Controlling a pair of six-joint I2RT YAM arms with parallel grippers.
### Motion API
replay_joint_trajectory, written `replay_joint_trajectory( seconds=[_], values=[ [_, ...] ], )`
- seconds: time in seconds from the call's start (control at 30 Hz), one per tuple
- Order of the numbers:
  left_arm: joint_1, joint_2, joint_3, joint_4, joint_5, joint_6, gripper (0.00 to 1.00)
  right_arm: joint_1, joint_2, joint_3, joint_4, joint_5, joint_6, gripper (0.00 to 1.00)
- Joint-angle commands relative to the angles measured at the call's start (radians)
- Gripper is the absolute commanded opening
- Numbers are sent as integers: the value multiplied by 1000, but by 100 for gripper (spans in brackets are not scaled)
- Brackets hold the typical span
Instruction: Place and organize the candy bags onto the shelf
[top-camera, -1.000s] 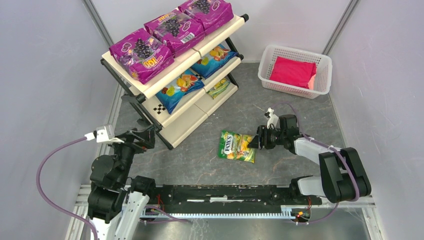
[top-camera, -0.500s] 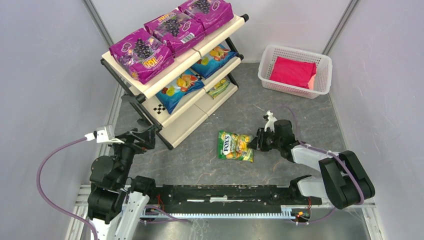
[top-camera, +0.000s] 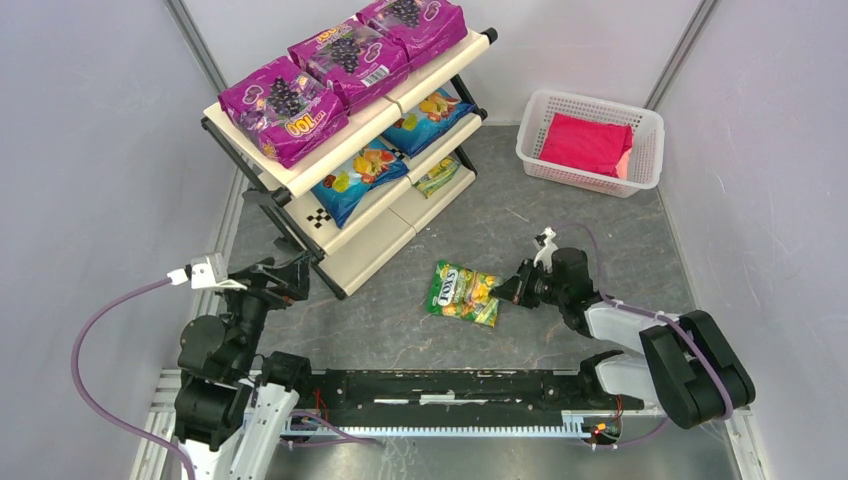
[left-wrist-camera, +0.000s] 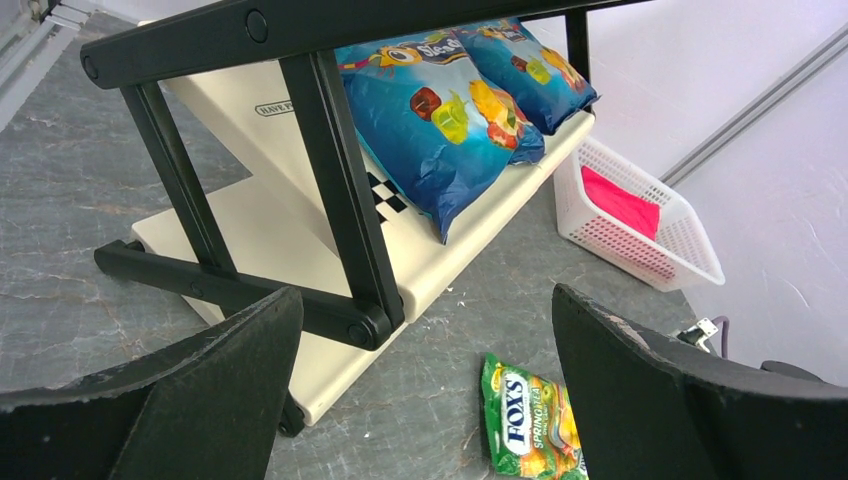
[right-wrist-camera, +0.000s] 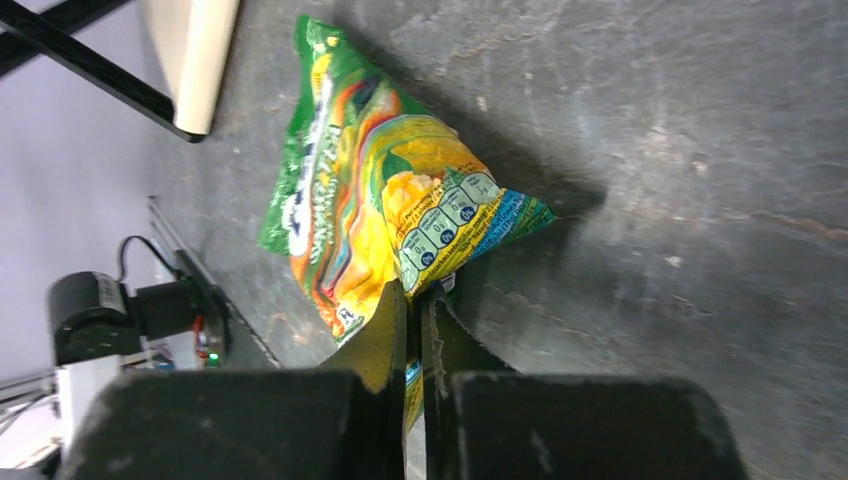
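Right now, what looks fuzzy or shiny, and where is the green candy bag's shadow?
Left wrist view: the left gripper, open, has fingers that look soft-edged up close; the shelf is sharp. Right wrist view: the green candy bag, pinched by the right gripper, casts a dark shadow on the table beside it. Top view: the magenta bags carry pale shiny glare.

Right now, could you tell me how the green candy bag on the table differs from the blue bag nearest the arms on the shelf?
The green candy bag lies on the table; the blue bag leans on the middle tier of the shelf. The green candy bag is pinched at one edge by the right gripper, jaws closed; the blue bag is untouched. Both are glossy pillow bags with fruit prints.
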Motion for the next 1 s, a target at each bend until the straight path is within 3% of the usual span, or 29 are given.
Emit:
replay_joint_trajectory(
  seconds=[0.0, 0.33, 0.57, 0.97],
  values=[
    [1, -17, 6, 36, 7, 46, 100, 45, -4, 5, 229, 6, 207, 0],
    [-6, -21, 6, 37, 1, 45, 100, 196, 144, 191, 519, 129, 431, 0],
    [-6, -19, 6, 37, -1, 45, 100, 220, 225, 352, 545, 233, 466, 0],
    [-6, 17, 9, 33, -1, 45, 100, 322, 691, 659, 731, 494, 513, 0]
  ],
)
